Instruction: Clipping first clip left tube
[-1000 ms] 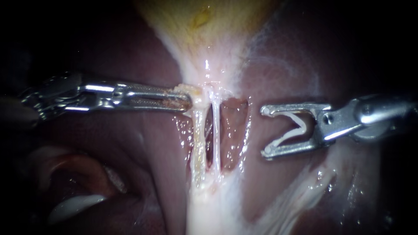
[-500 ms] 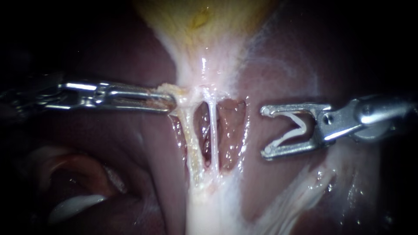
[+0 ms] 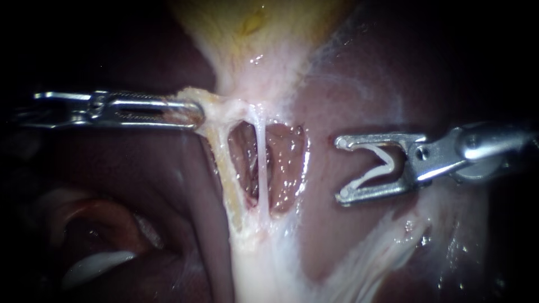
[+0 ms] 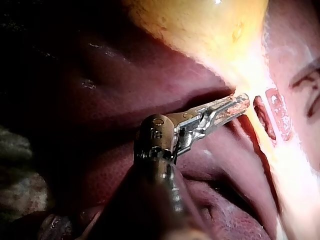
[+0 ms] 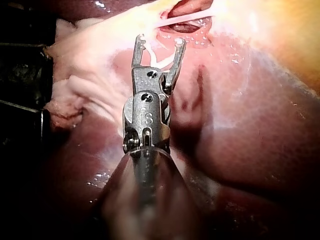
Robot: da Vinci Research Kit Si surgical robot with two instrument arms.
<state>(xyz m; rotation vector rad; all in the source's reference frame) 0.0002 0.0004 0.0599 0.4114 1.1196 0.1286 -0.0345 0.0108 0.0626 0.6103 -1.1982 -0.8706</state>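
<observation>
My left instrument (image 3: pixel 191 112) is shut on yellowish tissue where the gallbladder (image 3: pixel 264 33) narrows, at the top of the left tube (image 3: pixel 224 165), and holds it stretched leftwards. The thin white right tube (image 3: pixel 261 163) runs beside it, with a window of liver between them. My right instrument (image 3: pixel 340 168) hangs to the right of both tubes, apart from them. Its jaws stand wide apart, and a white V-shaped clip (image 3: pixel 377 164) is held between them. The left wrist view shows the left instrument (image 4: pixel 235 106) closed on tissue. In the right wrist view the right instrument (image 5: pixel 160 40) carries the clip (image 5: pixel 159 60) just short of the tubes.
Dark red liver (image 3: pixel 359 78) surrounds the tubes on both sides. White fatty tissue (image 3: pixel 264 264) spreads below where the tubes join. A pale fold (image 3: pixel 95 264) lies at the lower left.
My left instrument has drawn its tissue leftwards. The left tube now slants, and the windows between the tubes have widened. My right instrument has stayed in place.
</observation>
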